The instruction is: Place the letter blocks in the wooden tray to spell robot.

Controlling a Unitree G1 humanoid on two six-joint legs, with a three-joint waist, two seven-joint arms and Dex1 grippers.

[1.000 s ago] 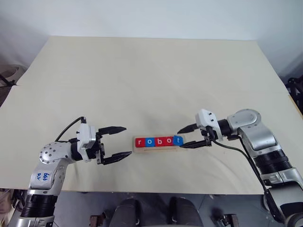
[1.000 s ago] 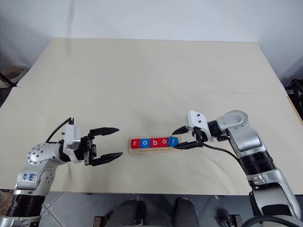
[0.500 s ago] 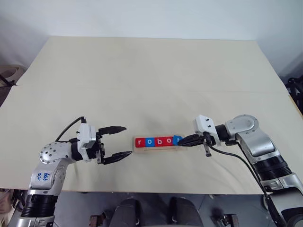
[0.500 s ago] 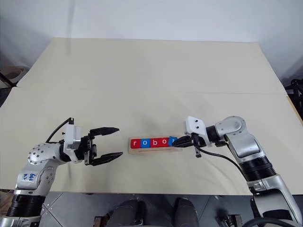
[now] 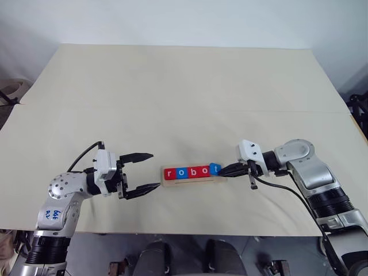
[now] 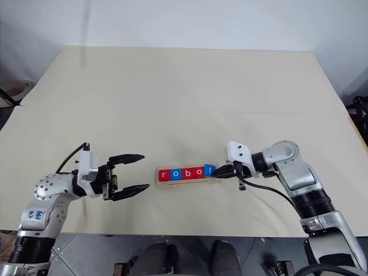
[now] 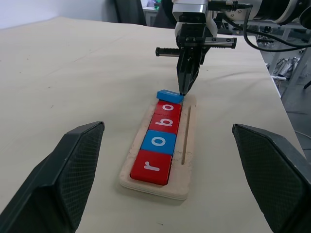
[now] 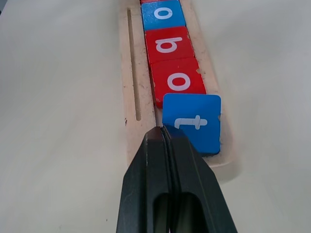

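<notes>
Item count:

- Letter blocks: five in total, all in one row on the tray.
  - Red: three — the r block [image 7: 151, 167], the b block [image 7: 168, 122] and the second o block [image 8: 178, 80].
  - Blue: two — the first o block [image 7: 159, 141] and the t block [image 8: 192, 122].
- Letters shown: one r, two o, one b, one t.
- Wooden tray [image 7: 187, 145]: one.
- Table [image 5: 184, 92]: one.
- Grippers: two — the left gripper [image 5: 145, 171] and the right gripper [image 6: 217, 171], each with two black fingers.
</notes>
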